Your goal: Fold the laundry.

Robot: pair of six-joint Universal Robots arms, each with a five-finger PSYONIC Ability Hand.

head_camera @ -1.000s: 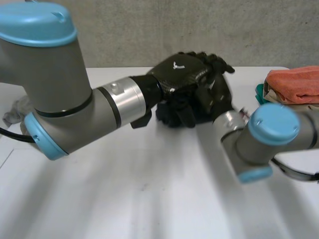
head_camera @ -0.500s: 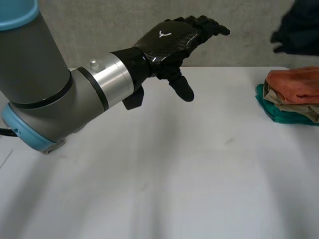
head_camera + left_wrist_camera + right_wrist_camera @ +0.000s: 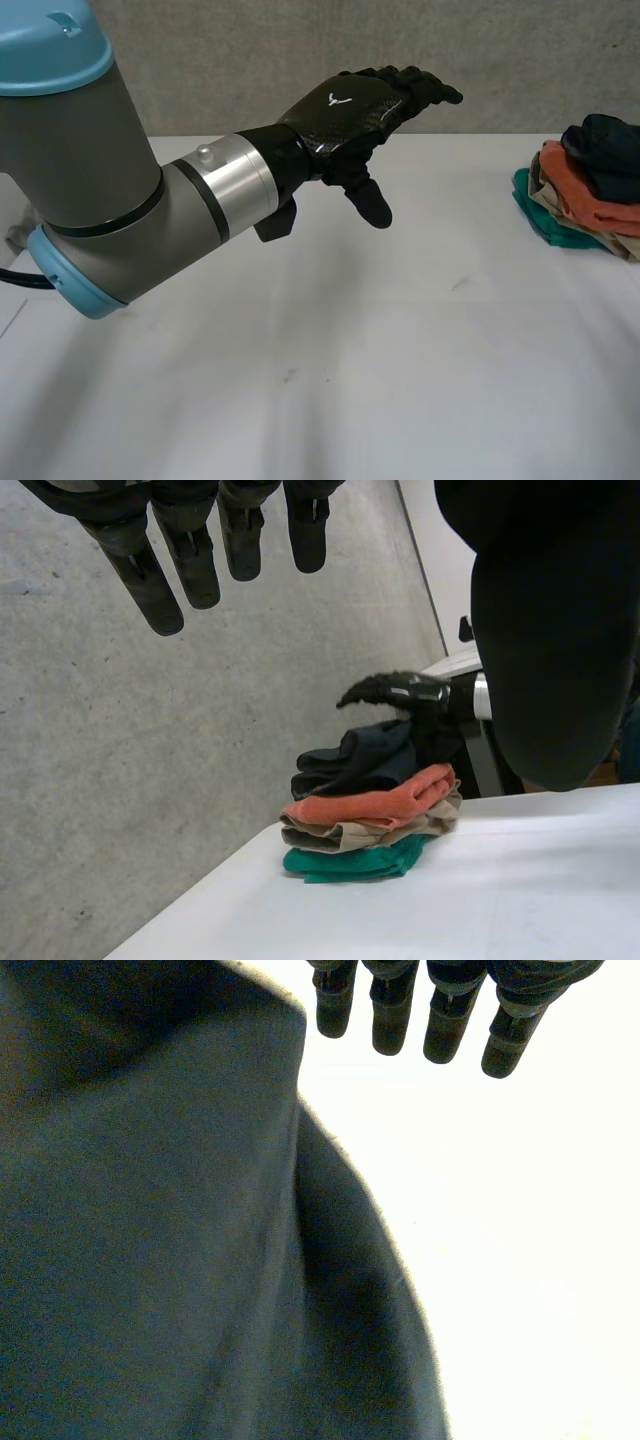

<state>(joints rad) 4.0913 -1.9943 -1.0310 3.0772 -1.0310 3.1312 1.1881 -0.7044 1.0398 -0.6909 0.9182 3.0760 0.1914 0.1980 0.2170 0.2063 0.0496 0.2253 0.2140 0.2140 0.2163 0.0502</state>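
Both straight-fingered: left hand [image 3: 350, 105] far from stack [image 3: 578, 200], right hand [image 3: 397, 689] over dark cloth [image 3: 350, 765].

You are getting just one sign here. In the head view a small white emblem [image 3: 337, 99] is sitting on the black woven back of the left hand [image 3: 362, 112], toward the wrist end. It is reading as a Y-like mark: two short arms are spreading up and out from a pointed stem, a little like a bird with raised wings. It is standing alone, with no letters or numbers beside it. You are not getting any readable word, brand name, number or label anywhere else in the views.
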